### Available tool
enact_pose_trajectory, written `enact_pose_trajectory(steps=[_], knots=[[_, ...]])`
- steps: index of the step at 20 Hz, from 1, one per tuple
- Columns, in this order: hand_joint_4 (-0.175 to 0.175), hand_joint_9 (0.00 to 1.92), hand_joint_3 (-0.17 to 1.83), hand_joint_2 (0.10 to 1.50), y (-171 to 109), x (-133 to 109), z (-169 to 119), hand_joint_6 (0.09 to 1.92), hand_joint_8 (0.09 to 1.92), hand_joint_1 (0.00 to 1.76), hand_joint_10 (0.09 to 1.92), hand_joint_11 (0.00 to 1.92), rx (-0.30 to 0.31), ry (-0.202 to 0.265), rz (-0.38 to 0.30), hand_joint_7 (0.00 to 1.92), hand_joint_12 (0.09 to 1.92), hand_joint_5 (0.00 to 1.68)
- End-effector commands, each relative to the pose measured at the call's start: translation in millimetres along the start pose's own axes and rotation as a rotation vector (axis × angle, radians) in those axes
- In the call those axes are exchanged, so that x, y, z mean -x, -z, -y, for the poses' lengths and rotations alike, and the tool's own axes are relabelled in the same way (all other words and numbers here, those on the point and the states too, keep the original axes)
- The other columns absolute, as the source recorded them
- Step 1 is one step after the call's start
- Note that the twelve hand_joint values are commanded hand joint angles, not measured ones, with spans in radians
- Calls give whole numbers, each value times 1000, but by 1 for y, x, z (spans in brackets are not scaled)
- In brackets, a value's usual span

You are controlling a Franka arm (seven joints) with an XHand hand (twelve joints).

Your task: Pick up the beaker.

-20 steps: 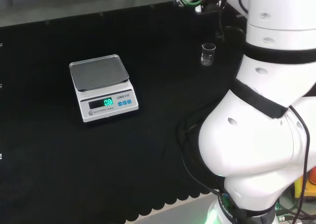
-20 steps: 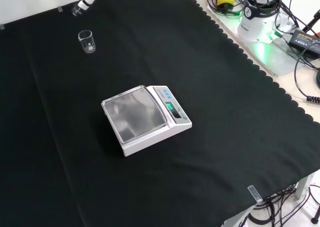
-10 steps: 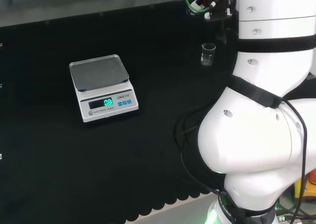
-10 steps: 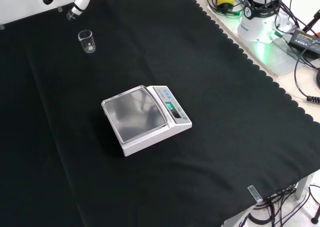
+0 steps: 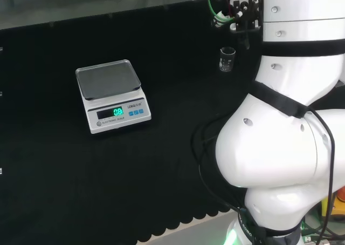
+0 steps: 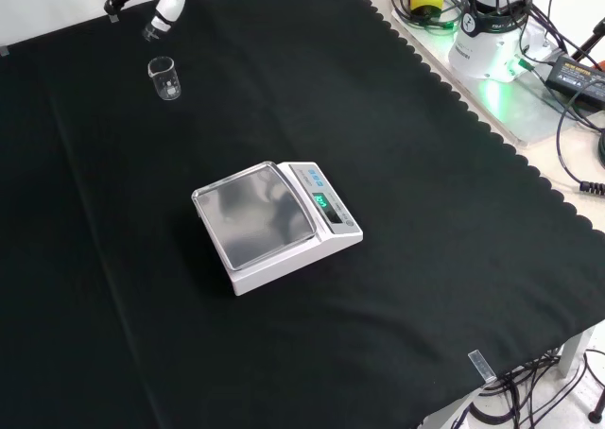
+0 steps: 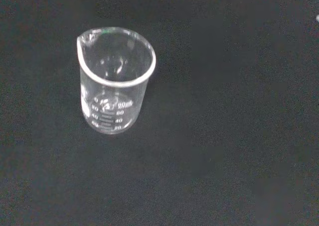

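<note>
A small clear glass beaker (image 6: 164,77) stands upright on the black cloth at the far left of the front view. In the head view the beaker (image 5: 227,59) sits just left of the arm's white links. It looks empty in the wrist view, where the beaker (image 7: 114,81) shows printed graduation marks and a pouring lip. The hand (image 6: 163,6) hovers just beyond the beaker at the front view's top edge, apart from it. Its fingers (image 6: 156,21) are spread and fairly straight, holding nothing.
A white electronic scale (image 6: 274,223) with a bare steel pan stands mid-cloth, well away from the beaker; the scale (image 5: 111,95) is at the left in the head view. The arm's base, cables and a power supply (image 6: 577,70) lie off the cloth's scalloped edge.
In the front view the hand has shifted a little to the right above the beaker. In the head view the arm's upper links have turned. Beaker and scale have not moved.
</note>
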State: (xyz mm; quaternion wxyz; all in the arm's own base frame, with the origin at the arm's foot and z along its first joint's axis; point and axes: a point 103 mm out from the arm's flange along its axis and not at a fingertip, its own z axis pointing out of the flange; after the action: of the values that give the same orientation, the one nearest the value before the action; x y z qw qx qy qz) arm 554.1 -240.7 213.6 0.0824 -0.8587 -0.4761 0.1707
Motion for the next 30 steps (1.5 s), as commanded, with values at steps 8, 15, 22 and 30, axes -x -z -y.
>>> enact_pose_trajectory(steps=[8, 15, 22, 30], knots=[[-135, 219, 82, 889, -33, -13, 1, 87, 726, 246, 882, 271, -96, 5, -99, 166, 1495, 357], [-139, 226, 80, 891, -48, -22, -3, 87, 734, 292, 883, 295, -119, 10, -98, 162, 1486, 354], [-140, 229, 78, 890, -62, -33, -7, 87, 740, 313, 882, 306, -141, 16, -97, 160, 1479, 352], [-140, 235, 77, 893, -78, -41, -10, 87, 746, 330, 881, 319, -173, 16, -74, 161, 1475, 351]])
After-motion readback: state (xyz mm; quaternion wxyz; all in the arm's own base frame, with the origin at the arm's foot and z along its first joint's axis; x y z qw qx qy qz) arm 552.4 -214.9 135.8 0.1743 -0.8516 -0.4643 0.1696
